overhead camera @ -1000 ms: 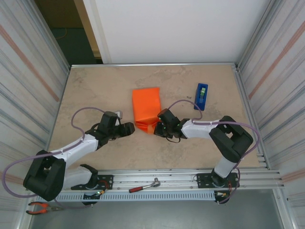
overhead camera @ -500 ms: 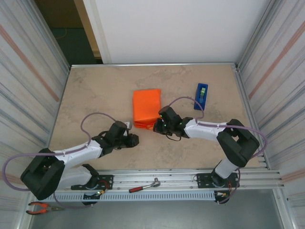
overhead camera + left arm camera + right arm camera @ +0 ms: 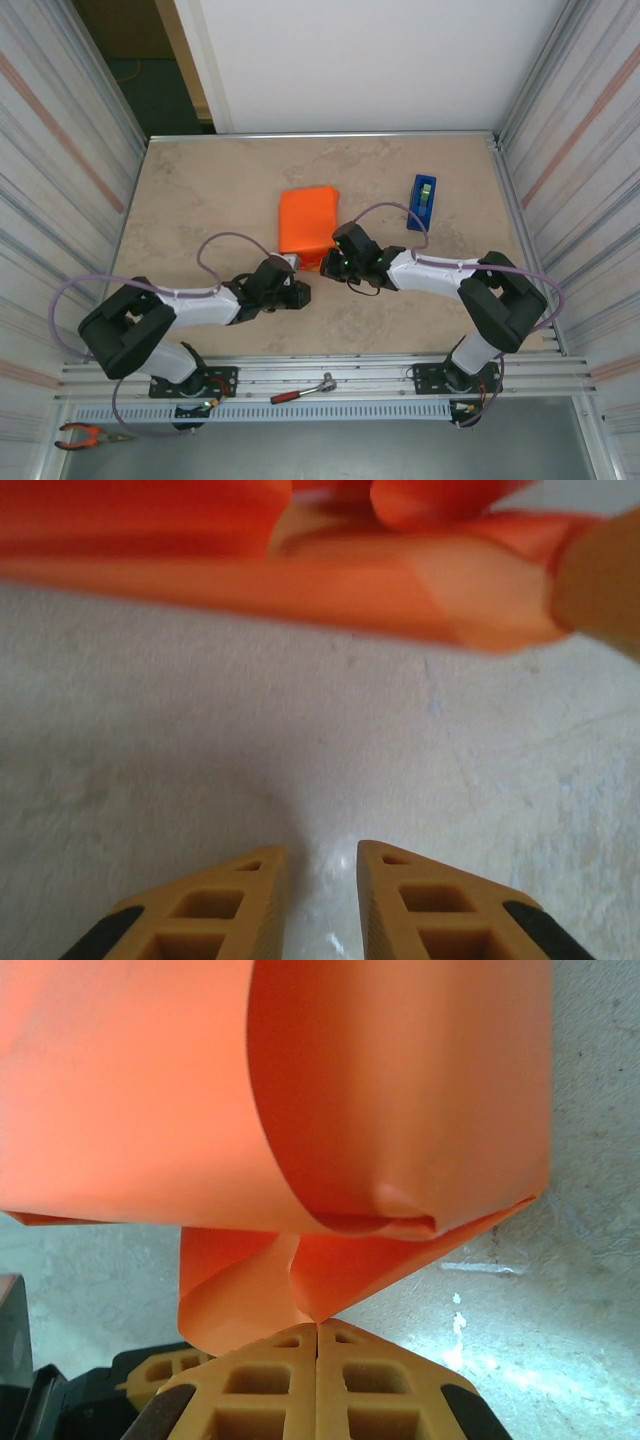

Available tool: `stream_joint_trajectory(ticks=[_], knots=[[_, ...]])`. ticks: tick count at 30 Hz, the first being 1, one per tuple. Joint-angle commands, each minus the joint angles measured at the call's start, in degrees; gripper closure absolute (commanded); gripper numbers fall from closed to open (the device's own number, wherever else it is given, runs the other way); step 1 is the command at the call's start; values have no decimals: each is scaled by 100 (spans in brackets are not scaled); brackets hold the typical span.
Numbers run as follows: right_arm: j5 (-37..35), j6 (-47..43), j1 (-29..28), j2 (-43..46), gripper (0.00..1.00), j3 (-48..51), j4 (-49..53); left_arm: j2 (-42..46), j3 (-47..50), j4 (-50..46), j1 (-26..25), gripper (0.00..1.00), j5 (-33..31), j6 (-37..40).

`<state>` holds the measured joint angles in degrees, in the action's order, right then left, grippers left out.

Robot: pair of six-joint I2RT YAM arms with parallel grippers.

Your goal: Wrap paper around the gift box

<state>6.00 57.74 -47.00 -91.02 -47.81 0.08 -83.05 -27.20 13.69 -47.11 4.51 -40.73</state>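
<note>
Left arm (image 3: 190, 306) and right arm (image 3: 430, 272) in white shells with bulky black joints, a lilac cable (image 3: 222, 243) looping off each, black base plates (image 3: 200, 382), left claw (image 3: 320, 852) and right claw (image 3: 317, 1326) with mustard-yellow fingers (image 3: 270, 1380) moulded in open cells, black at the roots

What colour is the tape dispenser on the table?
The tape dispenser is blue; top external view shows it best.

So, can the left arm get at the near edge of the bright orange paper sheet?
Probably yes. The left gripper sits just short of the bright orange paper sheet, with bare beige tabletop between, nothing held. The right gripper, shut on that edge alongside, may crowd it.
</note>
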Motion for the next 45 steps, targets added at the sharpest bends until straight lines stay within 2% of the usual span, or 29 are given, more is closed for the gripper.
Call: stream_joint_trajectory(ticks=[1,3,4,7,9,11,16,18,19,21,26,28,30,38,42,45], knots=[[-11,120,-48,175,100,-88,20,-270,-228,475,-25,75,-477,-55],[12,128,-56,165,100,-70,1,-459,-338,619,-13,76,-764,-46],[22,133,-55,180,96,-53,3,-532,-387,683,-8,76,-865,-13],[-76,133,-38,372,61,67,59,-710,-580,724,17,76,-1080,91],[-256,151,10,619,49,243,138,-723,-646,683,42,76,-1138,118],[-477,101,72,885,46,437,202,-693,-681,632,61,76,-1165,139],[-1006,-203,140,1284,46,770,414,-509,-621,555,105,76,-1302,174],[-952,-291,200,1398,39,932,284,-469,-614,547,171,76,-1290,173],[-939,-301,238,1444,39,1024,225,-458,-619,532,191,76,-1295,176],[-907,-398,275,1493,47,1204,10,-434,-633,494,227,76,-1307,179],[-272,-529,376,1142,84,1494,-1037,-415,-686,428,257,76,-1339,192],[51,-527,363,757,94,1437,-1473,-400,-690,403,265,76,-1341,197],[264,-500,310,360,100,1313,-1826,-380,-690,389,264,76,-1345,195],[162,-298,44,-702,100,898,-2899,-300,-749,276,315,76,-1288,223],[-115,-88,64,-1096,100,829,-3471,-204,-886,62,459,76,-953,254],[-143,35,148,-1275,100,832,-3893,93,-1102,-577,655,76,-516,266]])
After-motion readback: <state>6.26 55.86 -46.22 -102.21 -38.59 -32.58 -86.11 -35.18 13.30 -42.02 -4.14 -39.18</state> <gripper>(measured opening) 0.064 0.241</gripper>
